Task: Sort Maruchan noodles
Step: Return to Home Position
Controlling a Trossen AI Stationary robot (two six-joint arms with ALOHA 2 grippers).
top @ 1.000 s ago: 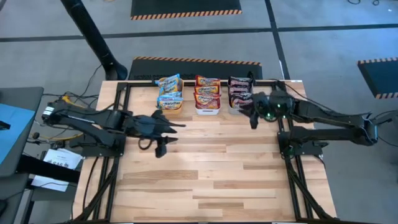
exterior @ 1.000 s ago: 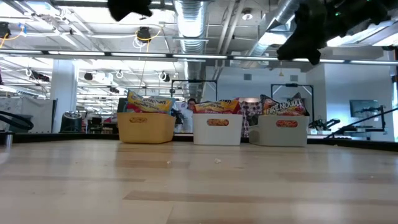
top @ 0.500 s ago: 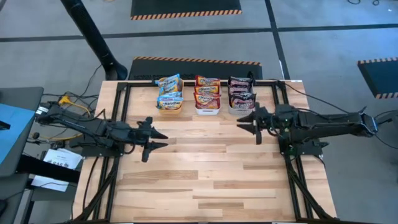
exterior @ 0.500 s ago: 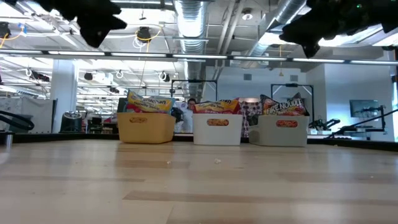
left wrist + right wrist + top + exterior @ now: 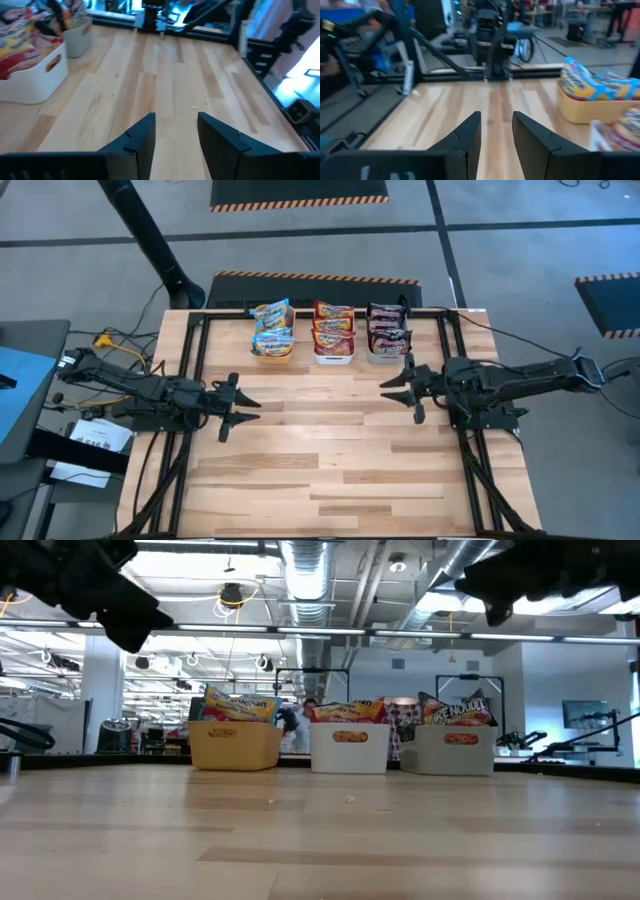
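Observation:
The noodle packets sit in three small bins at the table's far edge. Yellow-and-blue packets (image 5: 272, 322) fill the orange bin (image 5: 233, 744). Red-orange packets (image 5: 334, 328) fill the white bin (image 5: 349, 749). Dark red-black packets (image 5: 386, 328) fill the grey bin (image 5: 455, 749). My left gripper (image 5: 245, 409) hovers open above the table's left side, well nearer than the bins, its fingers (image 5: 142, 137) level. My right gripper (image 5: 392, 386) hovers open at the table's right side, just in front of the grey bin. Both are empty.
Bare wooden tabletop (image 5: 330, 450) stretches in front of the bins. Black frame rails (image 5: 196, 350) run along the table's left and right sides. The low view shows a workshop room behind the bins.
My left gripper has drawn back toward the table's left edge and slightly nearer, away from the orange bin. My right gripper has pulled back from the grey bin toward the near side and levelled out. No packet or bin has moved.

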